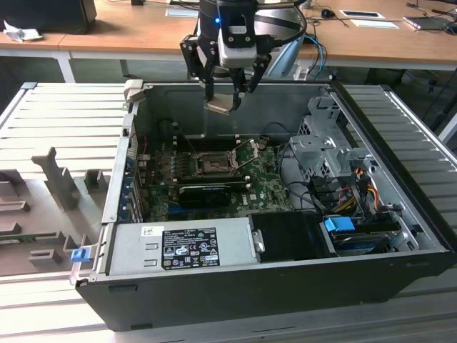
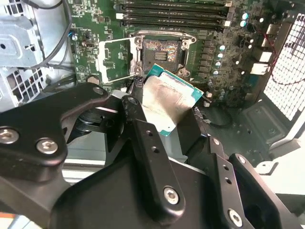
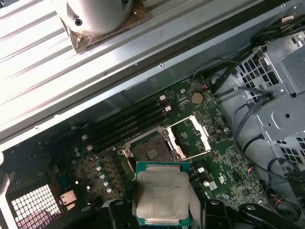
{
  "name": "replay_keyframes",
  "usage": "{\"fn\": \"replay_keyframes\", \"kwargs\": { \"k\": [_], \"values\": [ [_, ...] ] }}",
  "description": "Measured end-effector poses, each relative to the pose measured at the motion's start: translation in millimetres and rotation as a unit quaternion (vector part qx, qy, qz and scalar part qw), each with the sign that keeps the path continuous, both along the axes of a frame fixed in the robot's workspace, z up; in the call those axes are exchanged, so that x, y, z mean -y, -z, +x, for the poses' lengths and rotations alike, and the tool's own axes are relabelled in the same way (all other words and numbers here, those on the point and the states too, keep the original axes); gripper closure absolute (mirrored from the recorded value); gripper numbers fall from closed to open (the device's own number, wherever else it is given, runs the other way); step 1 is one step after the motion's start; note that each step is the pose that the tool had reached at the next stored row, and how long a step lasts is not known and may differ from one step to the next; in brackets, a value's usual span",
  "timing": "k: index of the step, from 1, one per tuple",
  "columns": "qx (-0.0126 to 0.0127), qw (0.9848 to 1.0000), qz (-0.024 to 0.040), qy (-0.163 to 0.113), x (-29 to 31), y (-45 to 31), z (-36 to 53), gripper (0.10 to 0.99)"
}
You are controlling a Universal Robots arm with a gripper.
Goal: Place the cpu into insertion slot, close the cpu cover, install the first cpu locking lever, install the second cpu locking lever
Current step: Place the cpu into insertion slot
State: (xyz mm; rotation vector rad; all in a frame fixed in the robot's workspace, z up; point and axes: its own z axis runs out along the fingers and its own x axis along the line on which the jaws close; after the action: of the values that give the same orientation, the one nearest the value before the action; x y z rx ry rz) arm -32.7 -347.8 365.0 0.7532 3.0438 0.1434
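My gripper [image 1: 227, 100] hangs above the open computer case, shut on the cpu [image 1: 220, 106], which it holds by the edges. In both wrist views the cpu [image 2: 167, 102] [image 3: 162, 193] shows its silver-grey metal face and a green rim between the black fingers [image 2: 143, 138]. Below it on the green motherboard lies the insertion slot [image 1: 213, 163] [image 2: 162, 50] [image 3: 148, 151], uncovered, its contacts showing. The cpu cover [image 2: 114, 59] [image 3: 190, 136], a thin metal frame, is swung open beside the slot. The cpu is well above the slot and apart from it.
A long black card [image 1: 207, 191] sits in front of the slot, and memory sticks [image 2: 171, 12] lie behind it. A grey power supply [image 1: 178, 246] fills the case's near side. A metal drive cage [image 1: 321, 143] and loose cables [image 1: 357, 186] stand at the exterior view's right.
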Motion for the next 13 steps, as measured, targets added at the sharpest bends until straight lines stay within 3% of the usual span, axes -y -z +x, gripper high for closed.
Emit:
{"fn": "replay_keyframes", "kwargs": {
  "k": [13],
  "values": [
    [0.0, 0.9982, 0.0, 0.061, 0.0, 1.3, 0.0, 0.557]
  ]
}}
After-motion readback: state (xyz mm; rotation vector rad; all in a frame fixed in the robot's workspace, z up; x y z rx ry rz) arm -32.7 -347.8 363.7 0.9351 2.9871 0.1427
